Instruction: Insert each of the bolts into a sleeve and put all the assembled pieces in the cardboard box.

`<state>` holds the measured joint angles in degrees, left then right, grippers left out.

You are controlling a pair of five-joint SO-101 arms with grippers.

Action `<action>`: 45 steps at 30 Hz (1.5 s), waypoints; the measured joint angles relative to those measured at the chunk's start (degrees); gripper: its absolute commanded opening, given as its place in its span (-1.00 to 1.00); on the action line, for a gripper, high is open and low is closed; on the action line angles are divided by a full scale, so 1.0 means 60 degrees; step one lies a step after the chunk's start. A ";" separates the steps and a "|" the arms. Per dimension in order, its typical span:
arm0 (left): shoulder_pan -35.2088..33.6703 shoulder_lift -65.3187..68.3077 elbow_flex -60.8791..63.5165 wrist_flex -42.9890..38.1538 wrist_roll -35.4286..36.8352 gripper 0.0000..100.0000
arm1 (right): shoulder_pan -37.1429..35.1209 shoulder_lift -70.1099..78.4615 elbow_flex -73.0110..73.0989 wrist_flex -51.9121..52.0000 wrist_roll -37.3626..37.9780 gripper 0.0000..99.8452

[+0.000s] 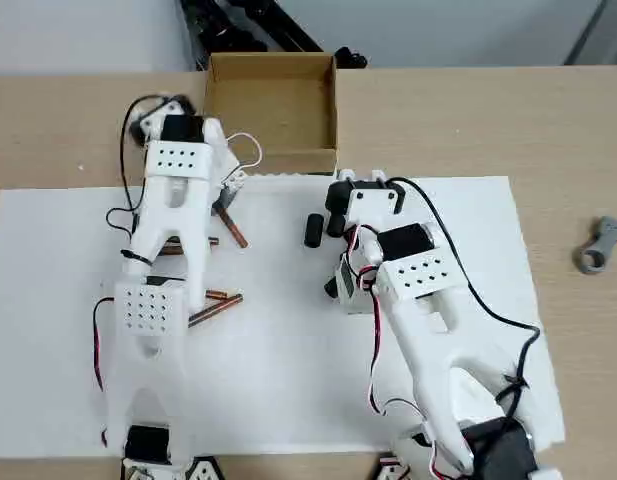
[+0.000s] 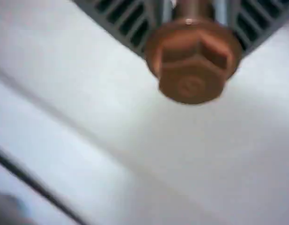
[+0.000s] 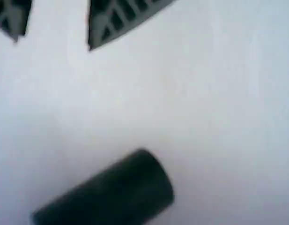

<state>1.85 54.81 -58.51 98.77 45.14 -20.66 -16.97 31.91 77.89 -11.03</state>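
Observation:
My left gripper [image 1: 226, 207] hangs over the white sheet just in front of the cardboard box [image 1: 271, 100], shut on a copper bolt [image 1: 233, 229]. In the left wrist view the bolt's hexagonal head [image 2: 193, 65] sticks out from between the ribbed fingers [image 2: 121, 18] of the left gripper [image 2: 191, 16]. A black sleeve [image 1: 314, 230] lies on the sheet a little right of that bolt. My right gripper [image 1: 331, 218] stands beside the sleeve, open. In the right wrist view its right gripper [image 3: 55, 23] is apart from the sleeve [image 3: 107, 192], with nothing between the fingers.
Loose copper bolts lie on the sheet beside the left arm, one [image 1: 193, 243] partly under it and two more [image 1: 214, 304] nearer the front. A grey plastic part [image 1: 598, 245] rests on the bare table at the far right. The white sheet [image 1: 288, 380] covers the middle.

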 measured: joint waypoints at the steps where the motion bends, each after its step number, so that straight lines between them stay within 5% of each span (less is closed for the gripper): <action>1: 0.0073 0.0000 -0.0132 0.0029 -0.0425 -0.99 | 0.0000 0.0000 0.0000 0.0117 -0.0044 -0.82; 10: 0.0220 -0.2168 0.0864 0.0088 -0.2842 -0.99 | 0.0000 0.0029 0.0000 -0.0498 -0.1582 -0.81; 18: 0.0220 -0.6432 0.4674 0.0103 -0.3648 -0.99 | -0.0015 0.0088 0.0000 -0.1421 -0.3971 -0.37; 29: 0.0220 -1.1004 0.9465 -0.0908 -0.4220 -0.99 | -0.1114 0.0088 0.0000 -0.2535 -0.6022 -0.45; 45: -0.0410 -1.1560 1.0388 -0.1128 -0.4293 -0.99 | -0.0835 0.2432 -0.0073 -0.4059 -0.6667 -0.45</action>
<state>-0.62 -14.55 3.82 92.00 19.38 -25.67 -2.37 31.47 53.54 -51.03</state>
